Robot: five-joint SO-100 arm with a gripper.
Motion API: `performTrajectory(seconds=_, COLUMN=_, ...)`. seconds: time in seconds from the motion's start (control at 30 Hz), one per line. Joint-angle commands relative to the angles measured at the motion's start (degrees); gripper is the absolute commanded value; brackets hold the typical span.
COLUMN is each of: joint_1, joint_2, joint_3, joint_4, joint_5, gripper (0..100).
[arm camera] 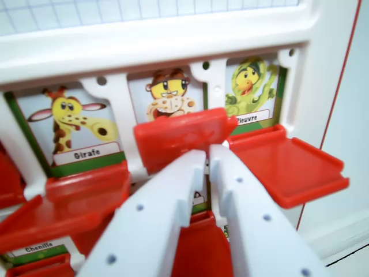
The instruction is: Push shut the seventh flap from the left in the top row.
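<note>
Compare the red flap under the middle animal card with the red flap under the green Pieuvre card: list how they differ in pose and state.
The red plastic flap under the middle card is tilted partway up, covering the bottom of its picture; the red plastic flap under the Pieuvre card lies flat, leaving its picture and label showing. The white end effector has its fingertips at the middle flap's lower edge; the Pieuvre flap has nothing against it. Both are the same red colour and hinge on the white frame.

Setting was a tabletop test rig for a toy. Ahead of the gripper (207, 151) stood a white game board (173, 40) with red flaps (288, 161); gridded paper (115, 11) lay behind it.
</note>
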Motion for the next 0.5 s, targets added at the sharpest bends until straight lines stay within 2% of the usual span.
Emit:
performTrajectory(seconds=0.0, joint_1=-1.3, joint_2=1.1, joint_3=-8.3, joint_4=-0.7, joint_5=0.1, gripper=0)
performTrajectory(seconds=0.47, joint_1=-0.7, joint_2=2.5, joint_3=-8.8, joint_4=0.2, joint_5=0.3, gripper=0)
